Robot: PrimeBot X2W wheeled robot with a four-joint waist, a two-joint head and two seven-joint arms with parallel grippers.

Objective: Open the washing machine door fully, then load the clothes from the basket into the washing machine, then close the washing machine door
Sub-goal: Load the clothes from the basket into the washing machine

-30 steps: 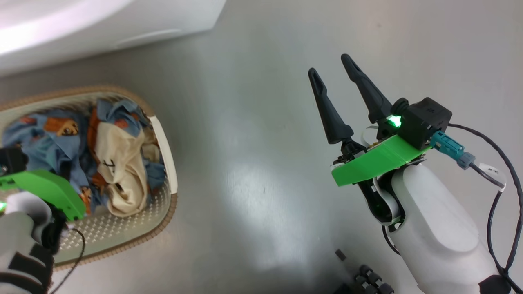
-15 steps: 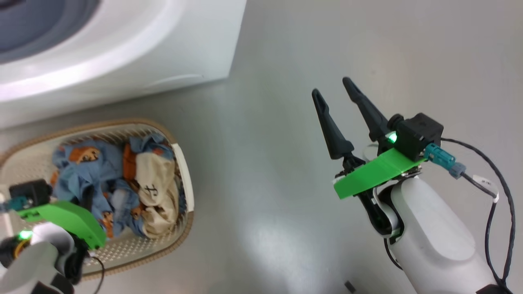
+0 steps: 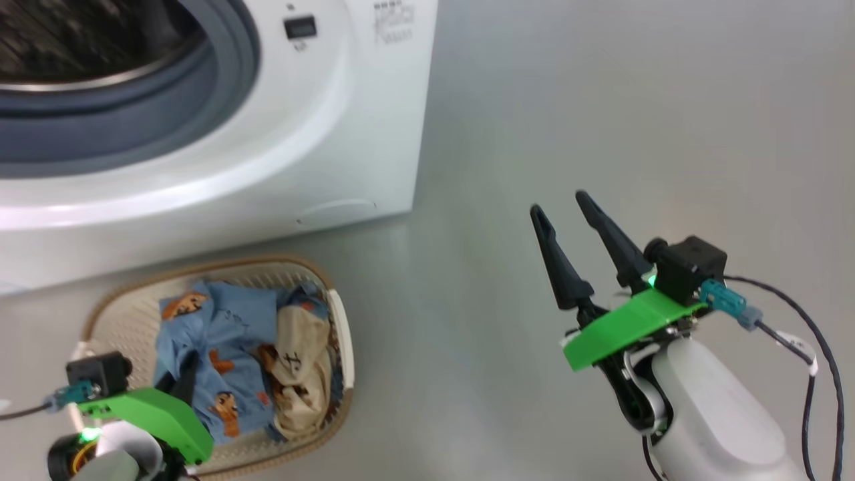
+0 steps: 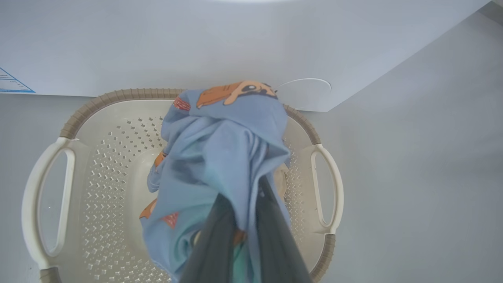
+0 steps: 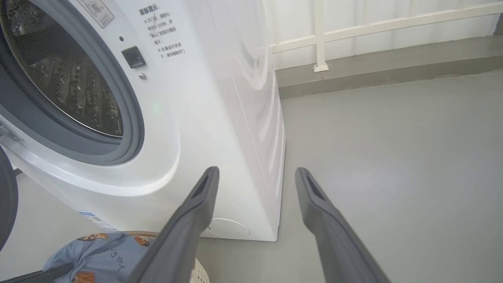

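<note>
Clothes (image 4: 224,149) hang over the basket (image 3: 220,264) at lower left, apparently pinched by the left gripper (image 4: 243,192), directly below the drum mouth of the washing machine (image 3: 334,133) at upper left; right gripper (image 3: 560,203) spread, farther off.

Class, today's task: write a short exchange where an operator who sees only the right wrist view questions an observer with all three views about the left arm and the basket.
Operator: Has the left gripper got hold of anything?
Observer: Yes, the left wrist view shows its jaws closed on a light blue garment.
Operator: What else is in the basket?
Observer: The head view shows a cream garment lying beside the blue one.
</note>
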